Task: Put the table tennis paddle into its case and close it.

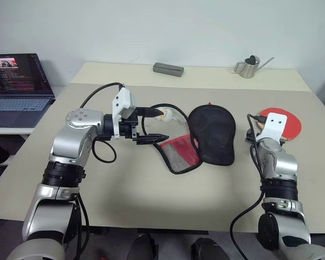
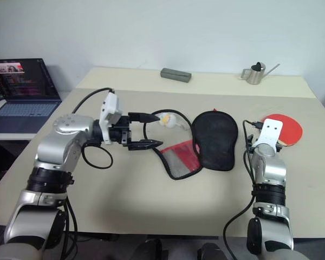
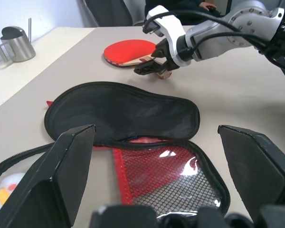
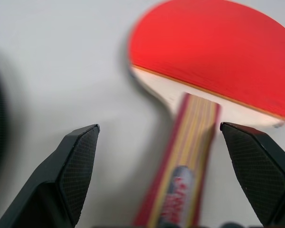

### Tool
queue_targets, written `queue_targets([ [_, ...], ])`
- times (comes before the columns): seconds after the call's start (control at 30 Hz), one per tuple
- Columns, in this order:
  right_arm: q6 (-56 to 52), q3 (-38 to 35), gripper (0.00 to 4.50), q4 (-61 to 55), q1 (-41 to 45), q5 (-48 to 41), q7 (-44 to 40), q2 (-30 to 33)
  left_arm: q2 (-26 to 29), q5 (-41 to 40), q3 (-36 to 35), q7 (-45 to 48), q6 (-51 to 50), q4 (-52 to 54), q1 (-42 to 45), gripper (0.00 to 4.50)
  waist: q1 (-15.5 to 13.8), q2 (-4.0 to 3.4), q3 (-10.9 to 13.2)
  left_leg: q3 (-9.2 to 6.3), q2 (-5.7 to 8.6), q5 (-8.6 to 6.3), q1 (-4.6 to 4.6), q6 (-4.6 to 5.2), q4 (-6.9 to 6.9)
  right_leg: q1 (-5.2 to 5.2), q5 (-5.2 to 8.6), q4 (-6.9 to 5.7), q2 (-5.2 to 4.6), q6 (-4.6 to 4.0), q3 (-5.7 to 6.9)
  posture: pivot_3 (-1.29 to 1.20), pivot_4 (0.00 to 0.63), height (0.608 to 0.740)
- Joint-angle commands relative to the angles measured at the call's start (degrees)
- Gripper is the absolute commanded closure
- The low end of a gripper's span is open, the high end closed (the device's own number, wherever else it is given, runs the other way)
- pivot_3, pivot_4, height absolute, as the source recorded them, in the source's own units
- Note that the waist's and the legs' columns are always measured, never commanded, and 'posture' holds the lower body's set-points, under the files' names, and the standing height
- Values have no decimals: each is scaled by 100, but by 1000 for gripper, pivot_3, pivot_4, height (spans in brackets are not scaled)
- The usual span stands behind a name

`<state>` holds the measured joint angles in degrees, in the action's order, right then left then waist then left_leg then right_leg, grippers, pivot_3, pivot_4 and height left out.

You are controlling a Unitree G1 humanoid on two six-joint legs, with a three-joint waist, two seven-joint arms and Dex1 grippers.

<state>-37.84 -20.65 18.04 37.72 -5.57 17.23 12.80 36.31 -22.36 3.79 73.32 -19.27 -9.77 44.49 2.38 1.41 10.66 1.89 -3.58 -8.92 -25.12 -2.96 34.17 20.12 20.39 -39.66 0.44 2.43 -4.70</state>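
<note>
Case [image 1: 211, 134], a paddle-shaped soft zip cover, lies unzipped and flat mid-table [image 1: 151, 189], black flap folded over to the right, red half with black trim and mesh pocket showing on the left. Nothing paddle-like inside it from the head views. Round red rubber-faced table tennis paddle [image 1: 290, 123] sits on the table well right of the case, partly hidden by the right arm's white wrist mount. Left gripper [image 2: 146, 130] hovers left of the case, black fingers spread, pointing toward it, holding nothing. Small white and yellow object [image 1: 167, 115] lies behind that gripper. Small metal watering can [image 1: 250, 66] and grey oblong block [image 1: 168, 68] stand at the far edge, open laptop [image 1: 19, 89] on a side desk to the left.

Left wrist view: mesh pocket looks empty, glossy red lining under the netting; black flap rests above it, zip edge loose. Beyond it, right gripper [image 3: 154, 66] hangs at the paddle's handle, fingers released.

Right wrist view: paddle lies face up, red rubber, light wooden handle [image 4: 185, 175] striped red and dark with a label, running between the spread fingers [image 4: 78, 164]; not gripped.
</note>
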Motion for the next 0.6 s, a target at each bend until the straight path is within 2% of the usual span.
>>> queue_targets([
  [0.03,292,-57,32,-37,134,77,153,79,40,0,-86,33,107,67,157,0,8,0,0,1,0,0,0,0,0,5,0,-5,0,0,-9,0,150,740],
  [0.3,108,-194,32,7,-3,-138,358,-280,48,2,-65,91,112,50,191,0,89,0,0,7,-2,0,15,0,0,10,0,-27,5,1,-40,0,150,740],
  [0.6,171,-467,2745,1113,514,-321,327,33,54,65,104,489,158,-73,438,0,89,1,-1,10,-1,0,19,1,10,4,-3,-27,5,5,-45,0,150,740],
])
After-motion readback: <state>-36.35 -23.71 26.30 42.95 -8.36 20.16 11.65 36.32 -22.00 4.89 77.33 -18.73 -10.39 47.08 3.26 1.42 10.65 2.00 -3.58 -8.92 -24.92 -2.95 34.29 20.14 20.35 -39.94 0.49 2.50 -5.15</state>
